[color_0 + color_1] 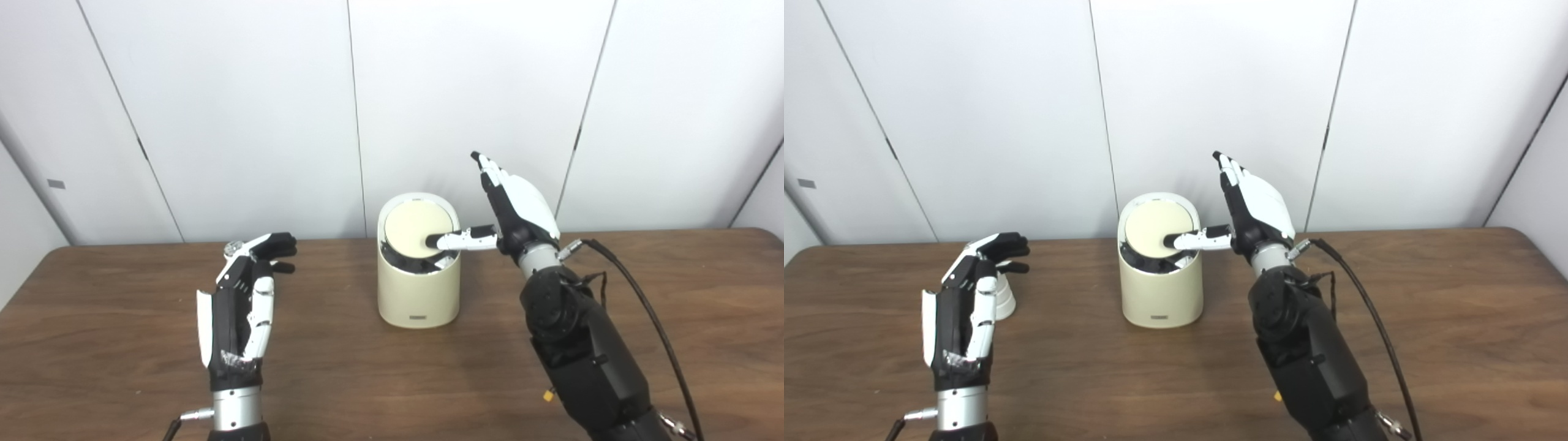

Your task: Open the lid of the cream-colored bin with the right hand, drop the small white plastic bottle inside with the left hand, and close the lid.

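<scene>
right hand (517,205) thumb on tilted bin lid (418,228)

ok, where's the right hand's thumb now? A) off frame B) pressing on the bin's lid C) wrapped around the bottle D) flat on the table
B: the right hand has its thumb tip on the tilted lid of the cream bin, other fingers raised and close together.

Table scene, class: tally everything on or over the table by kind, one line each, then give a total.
Robot hands: 2, the left hand and the right hand
Cream-colored bins: 1, the bin, its lid tilted under the right thumb
Small white bottles: 1, the bottle, mostly hidden behind the left hand
Total: 4
</scene>
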### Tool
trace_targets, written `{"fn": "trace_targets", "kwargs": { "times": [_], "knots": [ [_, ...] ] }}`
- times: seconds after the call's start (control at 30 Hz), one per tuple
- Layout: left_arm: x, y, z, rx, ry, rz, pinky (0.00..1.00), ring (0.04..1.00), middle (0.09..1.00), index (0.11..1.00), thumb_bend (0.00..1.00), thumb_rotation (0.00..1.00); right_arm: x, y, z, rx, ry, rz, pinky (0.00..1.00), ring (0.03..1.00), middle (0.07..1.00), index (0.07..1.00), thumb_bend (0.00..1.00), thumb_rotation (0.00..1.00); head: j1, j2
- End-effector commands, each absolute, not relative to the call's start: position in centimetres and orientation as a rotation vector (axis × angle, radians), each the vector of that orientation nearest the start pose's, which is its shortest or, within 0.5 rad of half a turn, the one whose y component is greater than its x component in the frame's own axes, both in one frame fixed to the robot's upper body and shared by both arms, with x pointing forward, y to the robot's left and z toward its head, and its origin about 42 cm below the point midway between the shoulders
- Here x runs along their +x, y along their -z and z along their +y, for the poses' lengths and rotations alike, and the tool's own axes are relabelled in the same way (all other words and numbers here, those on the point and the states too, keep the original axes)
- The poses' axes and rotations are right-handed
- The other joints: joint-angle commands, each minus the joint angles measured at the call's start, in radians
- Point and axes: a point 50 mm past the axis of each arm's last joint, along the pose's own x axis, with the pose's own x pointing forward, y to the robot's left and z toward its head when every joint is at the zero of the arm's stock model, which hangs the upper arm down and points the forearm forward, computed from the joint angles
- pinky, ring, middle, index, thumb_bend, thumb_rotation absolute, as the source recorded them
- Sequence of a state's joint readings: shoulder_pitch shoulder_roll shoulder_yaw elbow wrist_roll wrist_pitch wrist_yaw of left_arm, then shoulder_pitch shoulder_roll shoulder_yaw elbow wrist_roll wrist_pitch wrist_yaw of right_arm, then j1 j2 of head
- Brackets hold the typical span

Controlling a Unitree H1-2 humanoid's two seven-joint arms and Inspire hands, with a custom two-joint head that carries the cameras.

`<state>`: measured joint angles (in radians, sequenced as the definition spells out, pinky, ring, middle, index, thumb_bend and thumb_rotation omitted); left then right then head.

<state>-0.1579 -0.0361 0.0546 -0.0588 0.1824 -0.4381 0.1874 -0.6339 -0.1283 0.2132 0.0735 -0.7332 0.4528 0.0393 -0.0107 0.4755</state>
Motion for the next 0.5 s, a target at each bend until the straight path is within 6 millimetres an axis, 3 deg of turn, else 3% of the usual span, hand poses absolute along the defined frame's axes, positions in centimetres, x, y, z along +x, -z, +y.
{"fn": "trace_targets", "kwargs": {
  "times": [0.0, 0.47],
  "knots": [
    [32.19, -20.6, 20.17, 0.084, -0.173, -0.741, 0.58, 0.672, 0.688, 0.682, 0.23, 0.76, 44.99, -30.87, -15.02, -0.9, 0.104, -0.3, 0.99, 1.0, 1.0, 1.0, 0.91, 0.44, -0.001, 0.001],
    [32.18, -20.78, 19.76, 0.073, -0.176, -0.748, 0.57, 0.665, 0.681, 0.674, 0.21, 0.74, 45.46, -30.6, -14.19, -0.943, 0.131, -0.307, 0.98, 1.0, 1.0, 1.0, 0.92, 0.47, 0.004, 0.002]
  ]
}}
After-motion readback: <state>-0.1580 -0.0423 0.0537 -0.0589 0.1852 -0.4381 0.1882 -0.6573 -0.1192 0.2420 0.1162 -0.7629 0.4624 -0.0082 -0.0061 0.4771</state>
